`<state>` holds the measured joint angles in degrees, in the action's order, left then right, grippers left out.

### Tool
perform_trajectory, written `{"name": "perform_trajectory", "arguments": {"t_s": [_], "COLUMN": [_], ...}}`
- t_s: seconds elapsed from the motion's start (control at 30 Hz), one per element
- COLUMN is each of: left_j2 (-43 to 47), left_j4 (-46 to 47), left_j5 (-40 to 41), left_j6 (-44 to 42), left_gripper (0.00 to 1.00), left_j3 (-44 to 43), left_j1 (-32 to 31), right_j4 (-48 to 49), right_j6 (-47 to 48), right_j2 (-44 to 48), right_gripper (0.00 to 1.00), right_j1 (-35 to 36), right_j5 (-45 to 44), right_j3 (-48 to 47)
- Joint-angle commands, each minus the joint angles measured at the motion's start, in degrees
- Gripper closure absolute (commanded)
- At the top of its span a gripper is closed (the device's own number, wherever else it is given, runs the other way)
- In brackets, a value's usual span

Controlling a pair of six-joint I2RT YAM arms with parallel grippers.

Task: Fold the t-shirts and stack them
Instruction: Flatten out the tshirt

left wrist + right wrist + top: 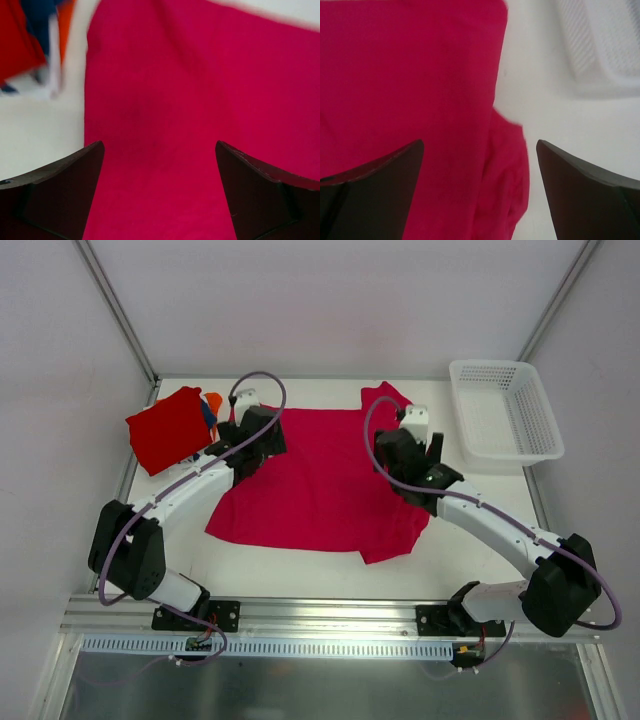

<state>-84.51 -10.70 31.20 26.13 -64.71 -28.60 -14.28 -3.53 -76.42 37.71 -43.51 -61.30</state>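
Observation:
A magenta-pink t-shirt [320, 480] lies spread flat in the middle of the table. My left gripper [250, 445] hovers over its upper left part, open, with only pink cloth [165, 125] showing between the dark fingers [60, 190]. My right gripper [410, 445] hangs over the shirt's right edge near a sleeve [510, 170], open and holding nothing. At the far left sits a stack of folded t-shirts with a plain red one [168, 428] on top; orange and blue edges [47, 25] peek out beside it.
A white plastic mesh basket [505, 410] stands at the back right of the table and shows blurred in the right wrist view [600, 45]. Metal frame posts rise at both back corners. The table's front rail runs along the bottom.

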Motion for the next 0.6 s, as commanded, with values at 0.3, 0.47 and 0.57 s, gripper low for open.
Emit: {"name": "perform_trajectory", "arguments": {"t_s": [0.3,0.47,0.57], "left_j2": [4.87,9.18,10.85], "left_j4": [-3.54,-3.54,-3.54], "left_j5": [-5.45,-5.36,-4.66], "left_j6": [8.06,8.06,8.23], "left_gripper": [0.07,0.08,0.08], "left_j3": [15.92,19.17,20.67], "left_j1": [-6.99,-7.7,-7.79], "right_j4": [-6.55,-8.48,-6.46], "right_j6": [-25.83,-25.12,-24.77], "right_j2": [16.21,17.01,15.96], "right_gripper": [0.02,0.01,0.01], "right_j1": [0.08,-5.63,-6.69], "right_j5": [9.93,9.84,11.25], "right_j3": [31.41,30.98,31.06]}}
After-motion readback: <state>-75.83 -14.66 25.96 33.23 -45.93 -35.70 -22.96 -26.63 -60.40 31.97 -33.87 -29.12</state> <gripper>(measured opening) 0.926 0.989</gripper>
